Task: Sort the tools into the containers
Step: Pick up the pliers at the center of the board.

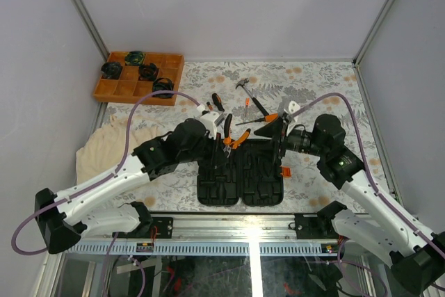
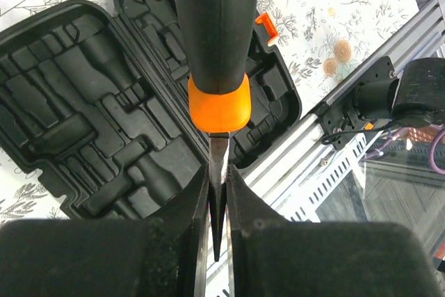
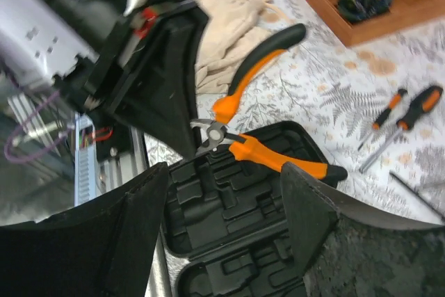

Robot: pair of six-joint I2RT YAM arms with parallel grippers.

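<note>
The left claw (image 2: 219, 199) pinches the pliers (image 3: 274, 156) by their steel nose, handles splayed above the open case (image 1: 240, 175). The right claw (image 3: 222, 189) hangs just beside them, spread wide and gripping nothing.

The left arm (image 1: 111, 182) is stretched from the near left toward the middle, and the left gripper (image 2: 219, 196) is clamped on the nose of the pliers (image 3: 274, 158). The right arm (image 1: 368, 193) is bent inward from the near right. The right gripper (image 3: 224, 172) is held level, its fingers spread wide apart.
</note>
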